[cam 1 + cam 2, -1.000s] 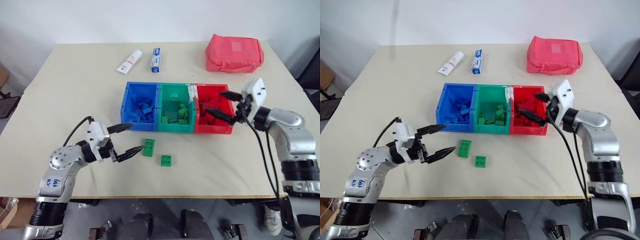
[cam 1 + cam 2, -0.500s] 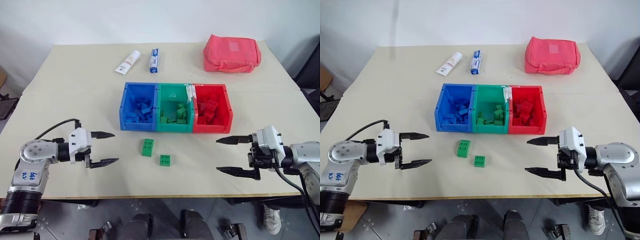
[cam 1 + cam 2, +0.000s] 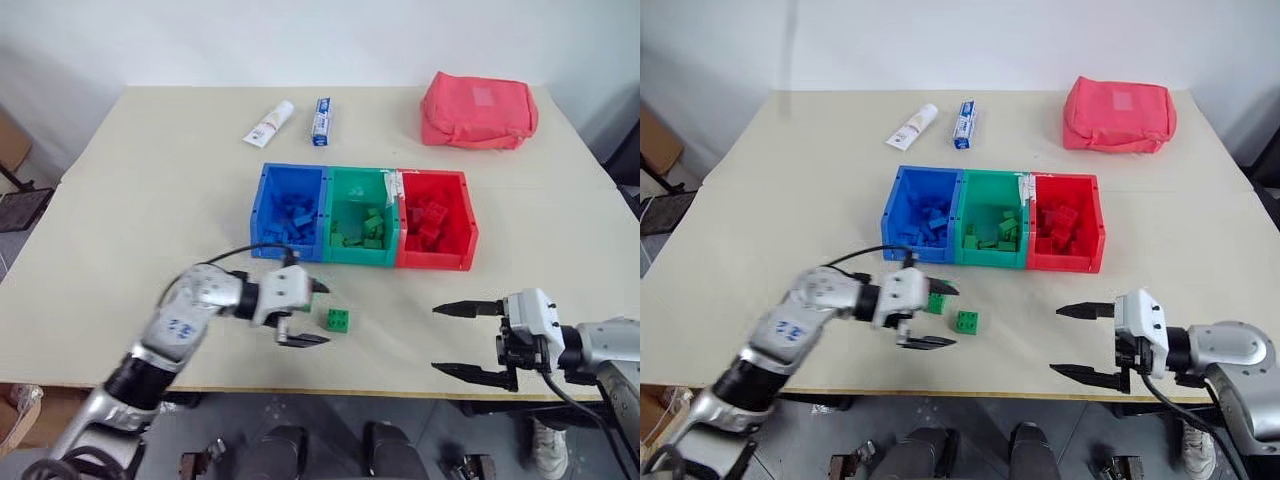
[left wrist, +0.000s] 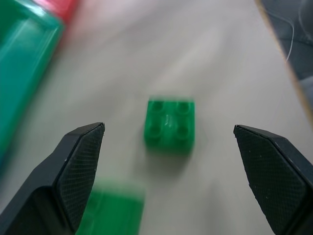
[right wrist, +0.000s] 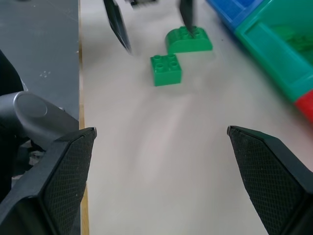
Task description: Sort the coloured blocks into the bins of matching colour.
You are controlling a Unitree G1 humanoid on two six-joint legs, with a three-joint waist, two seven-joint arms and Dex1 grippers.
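Three joined bins stand mid-table: blue (image 3: 290, 210), green (image 3: 362, 215) and red (image 3: 435, 220), each holding blocks of its own colour. In front of them, two green blocks lie on the table. The square one (image 3: 338, 319) sits just beyond the tips of my open left gripper (image 3: 308, 313). The oblong one (image 3: 936, 303) lies between that gripper's fingers, partly hidden by them. In the left wrist view the square block (image 4: 169, 124) is centred between the spread fingers. My right gripper (image 3: 437, 339) stands open and empty near the table's front edge, to the right of the blocks.
A pink-red fabric pouch (image 3: 478, 108) lies at the back right. A white tube and a small blue-and-white box lie behind the bins. The table's front edge (image 3: 380, 392) runs just below both grippers.
My left gripper swung right, up to the two green blocks. My right gripper came back from over the red bin to the front edge. The view has shifted a little.
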